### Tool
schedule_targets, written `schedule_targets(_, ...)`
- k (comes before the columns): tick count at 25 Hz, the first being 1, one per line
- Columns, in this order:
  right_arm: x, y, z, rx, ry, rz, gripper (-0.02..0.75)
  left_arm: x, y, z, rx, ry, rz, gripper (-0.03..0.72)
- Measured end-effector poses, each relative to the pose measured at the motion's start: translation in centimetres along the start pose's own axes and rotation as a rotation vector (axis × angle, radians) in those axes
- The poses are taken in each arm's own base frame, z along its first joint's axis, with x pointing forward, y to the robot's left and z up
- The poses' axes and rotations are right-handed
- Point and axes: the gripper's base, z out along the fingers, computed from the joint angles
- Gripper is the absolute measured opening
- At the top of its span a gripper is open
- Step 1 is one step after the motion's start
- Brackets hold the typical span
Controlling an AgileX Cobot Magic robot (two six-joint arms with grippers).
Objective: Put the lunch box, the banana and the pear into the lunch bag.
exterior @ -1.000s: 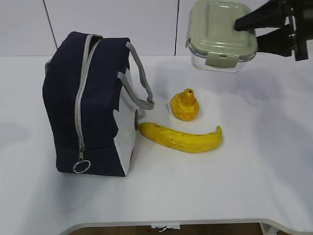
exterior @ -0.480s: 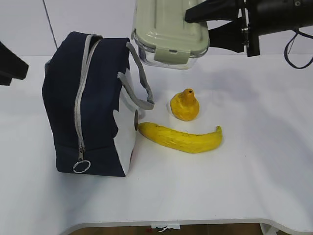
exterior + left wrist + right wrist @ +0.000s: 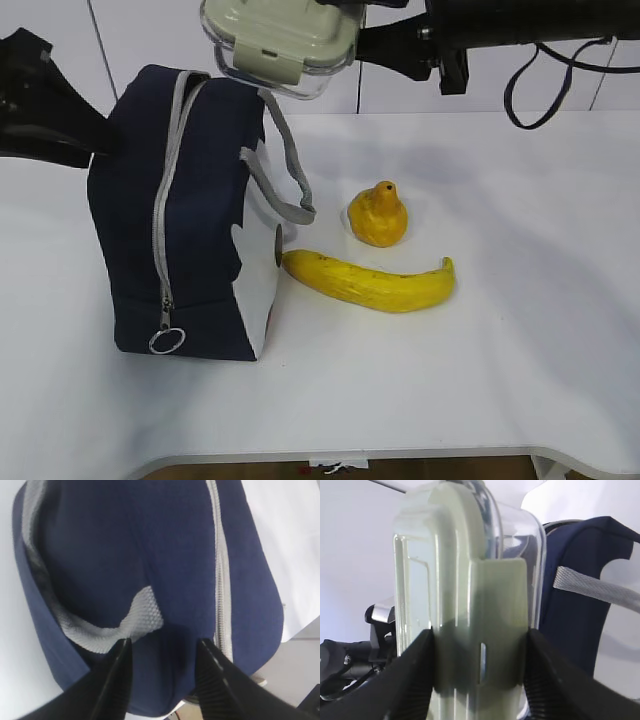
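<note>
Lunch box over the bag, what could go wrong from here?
The zipper looks open along the lunch bag, but the lunch box, held by the right gripper, may have only a narrow opening to enter. Pressing down could tip the upright bag onto the banana or pear. The left gripper hangs open near the bag, not visibly steadying it.

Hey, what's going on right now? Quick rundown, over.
Right gripper shut on lunch box, held above lunch bag. Left gripper open beside bag. Banana, pear waiting on table. Zipper looks open.
</note>
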Motion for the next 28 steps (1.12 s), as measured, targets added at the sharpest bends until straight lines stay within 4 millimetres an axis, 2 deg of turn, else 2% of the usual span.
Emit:
schedule_targets(2,0.3,0.3,0.7,0.009,-0.01,-0.006,0.377,-0.1,0.3,0.5,0.007,0.008,-0.013,0.272)
schedule_targets(6,1.0,0.8,1.7,0.01,-0.009,-0.019,0.377,-0.2,0.4,0.7,0.017,0.01,-0.021,0.044)
schedule_targets(8,1.5,0.8,2.3,0.007,0.008,-0.021,0.377,-0.5,0.3,0.6,0.021,0.004,-0.016,0.005)
schedule_targets(15,3.2,-0.2,4.8,0.004,0.08,0.003,0.377,-1.2,-0.7,-0.1,0.067,-0.014,-0.006,-0.003)
schedule_targets(19,3.7,-1.0,5.5,0.018,0.108,-0.044,0.377,-1.2,-0.7,-0.1,0.073,-0.003,-0.005,-0.003)
schedule_targets(28,3.4,-4.5,6.3,0.228,0.081,-0.156,0.377,-0.9,-0.8,-0.1,0.081,0.024,0.023,-0.004)
